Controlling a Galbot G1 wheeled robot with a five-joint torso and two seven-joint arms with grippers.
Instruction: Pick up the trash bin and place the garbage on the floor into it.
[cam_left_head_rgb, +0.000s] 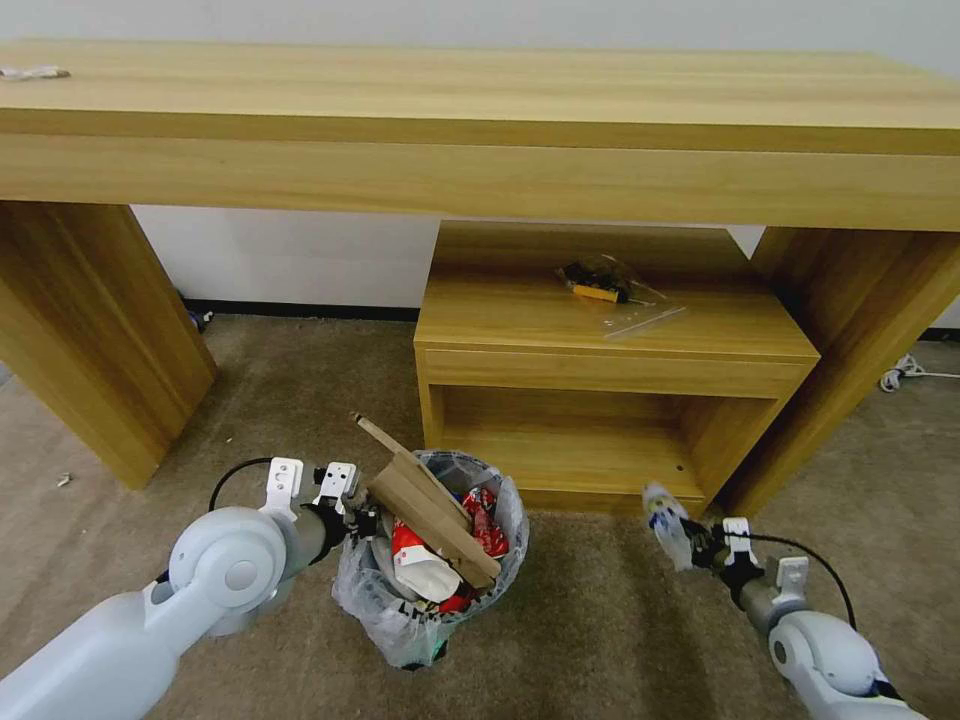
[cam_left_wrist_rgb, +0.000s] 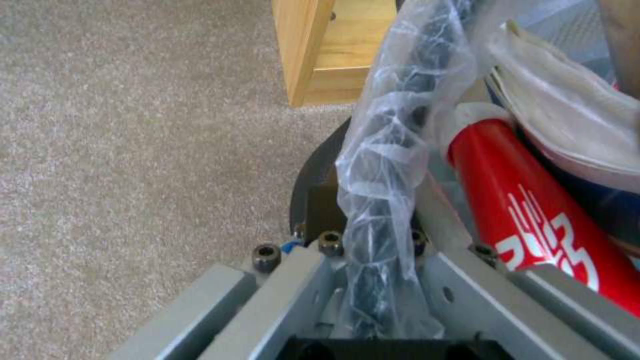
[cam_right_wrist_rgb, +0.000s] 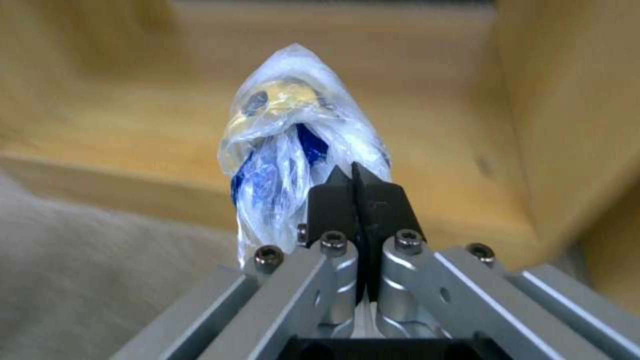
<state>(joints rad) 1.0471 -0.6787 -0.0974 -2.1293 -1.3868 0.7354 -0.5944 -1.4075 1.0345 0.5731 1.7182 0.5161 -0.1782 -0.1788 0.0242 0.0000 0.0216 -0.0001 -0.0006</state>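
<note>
My left gripper (cam_left_head_rgb: 362, 520) clamps the bin (cam_left_head_rgb: 432, 560) rim, lower centre; right gripper (cam_left_head_rgb: 708, 548) pinches a wrapper (cam_left_head_rgb: 665, 522): I should release it only above the opening

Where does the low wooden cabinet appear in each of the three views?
Head view: low wooden cabinet at centre, behind the trash bin.
Left wrist view: its corner, beyond the bin rim held by the left gripper.
Right wrist view: its open shelf, behind the plastic litter held by the right gripper.
Shared landmark: the beige carpet.
</note>
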